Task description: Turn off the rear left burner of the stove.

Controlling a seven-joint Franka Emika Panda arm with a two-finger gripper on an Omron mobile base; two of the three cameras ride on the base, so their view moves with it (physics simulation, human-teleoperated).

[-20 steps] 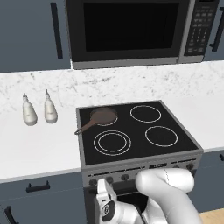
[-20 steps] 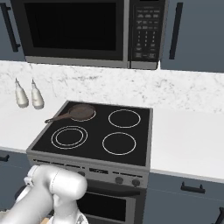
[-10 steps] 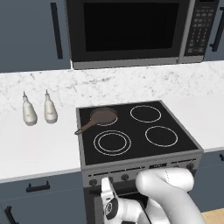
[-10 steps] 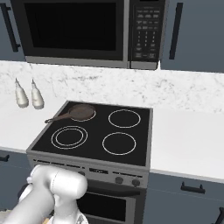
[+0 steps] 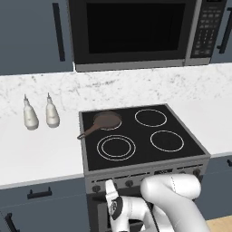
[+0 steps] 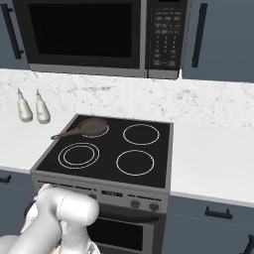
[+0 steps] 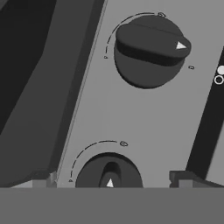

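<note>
1. Left base view: over the last second the arm had risen slightly, bringing the tool [image 5: 108, 186] up against the front panel of the stove [image 5: 145, 170], beside the leftmost knobs [image 5: 96, 188]. I judged this the approach to a knob, with no turn begun. The rear left burner [image 5: 108, 120] lay at the back left of the black glass top, under the small brown frying pan [image 5: 106, 121], whose handle pointed out over the left edge. Two white bottles [image 5: 31, 115] stood on the counter [image 5: 41, 154] left of the stove, well apart from the panel. Nothing stood between the tool and the knobs.

2. Right base view: the scene had stayed as it was; the white arm's elbow [image 6: 64, 213] covered the left end of the panel, so the tool's work was hidden here. The pan [image 6: 92, 127] sat on the rear left zone, the microwave [image 6: 94, 34] hung above, clear of the work.

3. Hand view: two dark knobs faced the camera, the upper knob [image 7: 151, 43] at its rest mark, the lower knob [image 7: 109, 175] centred between the tips. The fingertips [image 7: 181, 177] stood spread wide, touching neither knob. Which knob ruled the rear left burner could not be read.
</note>
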